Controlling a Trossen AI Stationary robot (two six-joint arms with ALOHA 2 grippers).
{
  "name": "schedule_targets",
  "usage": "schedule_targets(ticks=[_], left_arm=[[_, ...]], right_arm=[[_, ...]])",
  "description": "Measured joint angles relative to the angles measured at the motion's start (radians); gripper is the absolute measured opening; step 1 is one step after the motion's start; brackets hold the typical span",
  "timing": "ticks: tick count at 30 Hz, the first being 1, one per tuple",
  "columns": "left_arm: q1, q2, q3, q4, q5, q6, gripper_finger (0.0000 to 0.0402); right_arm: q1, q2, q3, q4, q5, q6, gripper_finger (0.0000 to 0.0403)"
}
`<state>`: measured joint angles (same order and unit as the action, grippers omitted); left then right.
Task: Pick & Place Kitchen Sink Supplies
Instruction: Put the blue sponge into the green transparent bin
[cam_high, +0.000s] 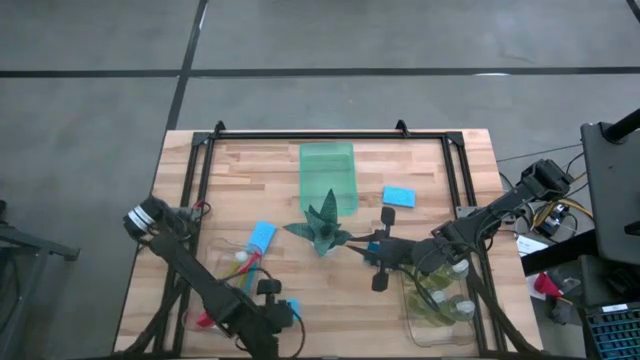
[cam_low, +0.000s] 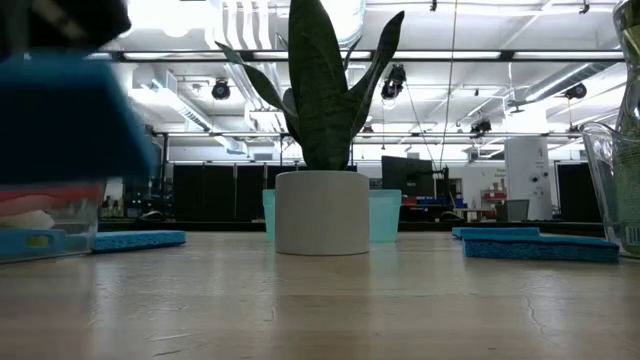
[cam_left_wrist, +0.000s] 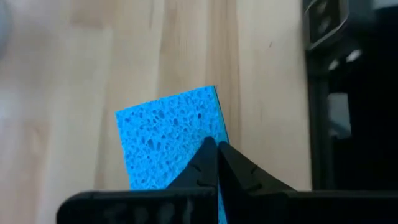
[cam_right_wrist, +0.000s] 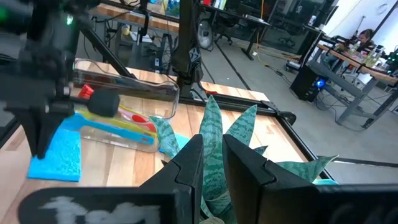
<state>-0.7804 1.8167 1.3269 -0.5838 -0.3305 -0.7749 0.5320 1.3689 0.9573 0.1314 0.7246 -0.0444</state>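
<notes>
My left gripper (cam_high: 290, 308) is near the table's front edge, shut on a blue sponge (cam_left_wrist: 168, 134). In the low view this sponge (cam_low: 60, 120) shows as a blur above the table. Three more blue sponges (cam_high: 262, 235) (cam_high: 398, 196) lie flat on the wood. Red, blue and yellow brushes (cam_high: 235, 270) lie in a clear bin at the left. Soap bottles (cam_high: 445, 300) stand in a clear bin at the right. My right gripper (cam_high: 378, 250) hovers beside the spiky plant (cam_high: 322, 228). Its fingers stand a narrow gap apart (cam_right_wrist: 212, 163) with nothing between them. My left gripper pinches the sponge between its two fingertips at one edge (cam_left_wrist: 198, 148), with the fingers slanting down from above. The rest of the sponge juts out past the fingertips. It is tilted and lifted clear of the table.
A translucent green tray (cam_high: 328, 175) lies at the far middle, behind the potted plant (cam_low: 322, 210). A black frame (cam_high: 330, 135) runs along the table's far and side edges. Bare wood lies between the plant and the front edge.
</notes>
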Motion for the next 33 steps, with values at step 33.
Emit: schedule_targets(ticks=[33], left_arm=[[0.270,-0.581,0.030,-0.054,-0.553,0.624,0.0000]], right_arm=[[0.000,0.000,0.000,0.000,0.000,-0.015,0.0056]])
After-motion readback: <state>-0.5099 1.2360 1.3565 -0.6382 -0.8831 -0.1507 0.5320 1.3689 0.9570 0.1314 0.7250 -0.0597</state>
